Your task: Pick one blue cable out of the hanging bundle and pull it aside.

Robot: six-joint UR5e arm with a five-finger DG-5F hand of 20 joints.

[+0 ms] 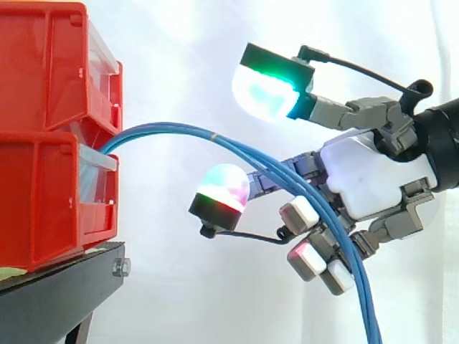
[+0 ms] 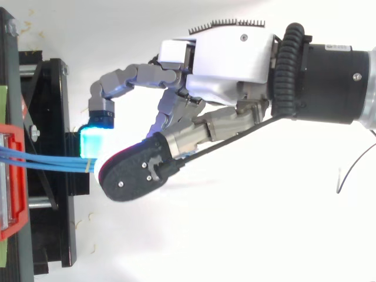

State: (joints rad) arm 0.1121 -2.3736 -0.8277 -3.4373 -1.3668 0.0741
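Nothing really readable in these, tbh. The closest thing is a tiny pale sticker (image 2: 341, 46) on the arm's black wrist section (image 2: 329, 82) in the top view, and its print is way too small to make out.

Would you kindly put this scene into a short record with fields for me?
robot hand: in from the right, palm level with the cable bundle
blue cables: leave the red bins, arch right, drop across the robot hand in the side view
grasp: cannot tell whether any cable is held
red bins: two stacked on the black stand, left side
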